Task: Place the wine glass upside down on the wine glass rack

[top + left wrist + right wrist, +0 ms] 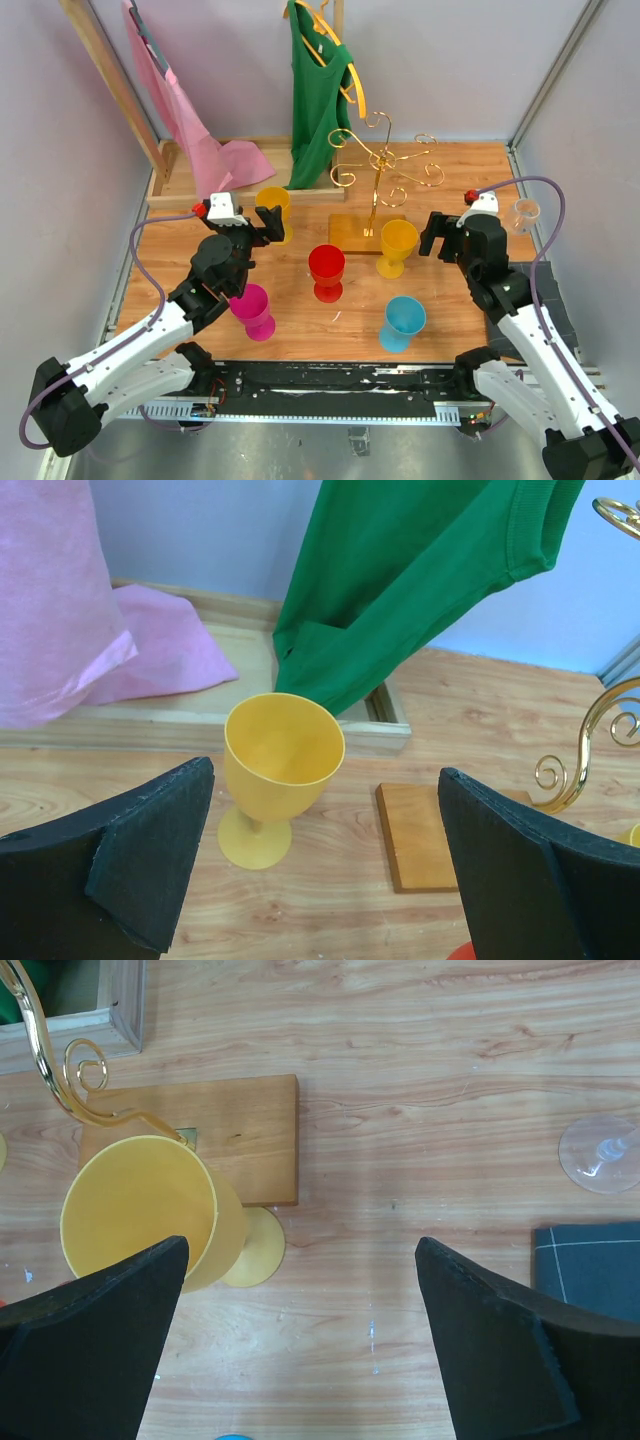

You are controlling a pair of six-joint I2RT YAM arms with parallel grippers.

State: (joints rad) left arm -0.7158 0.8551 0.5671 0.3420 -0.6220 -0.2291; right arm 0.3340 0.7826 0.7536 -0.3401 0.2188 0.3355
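At the back centre of the wooden table (pixel 450 300) the wine glass rack (pixel 374 195) stands upright on its flat base, curled gold arms at the top; behind it a wooden clothes frame (pixel 105 70) carries a pink cloth (pixel 180 110) and a green shirt (pixel 315 100).

All the glasses stand mouth up on the table. The left yellow glass (pixel 272 206) is to the rack's left, just in front of the frame's base; the right yellow glass (pixel 398 245) has its foot just beside the front right corner of the rack's base. A red glass (pixel 326 270), a magenta glass (pixel 252 310) and a blue glass (pixel 402 322) stand nearer the arms, and a clear wine glass (pixel 525 213) is at the table's right edge.

The left gripper (pixel 268 228) is spread wide with nothing in it; in its wrist view the left yellow glass stands ahead between the 2 fingers, untouched. The right gripper (pixel 437 238) is also spread wide and empty, just right of the right yellow glass.
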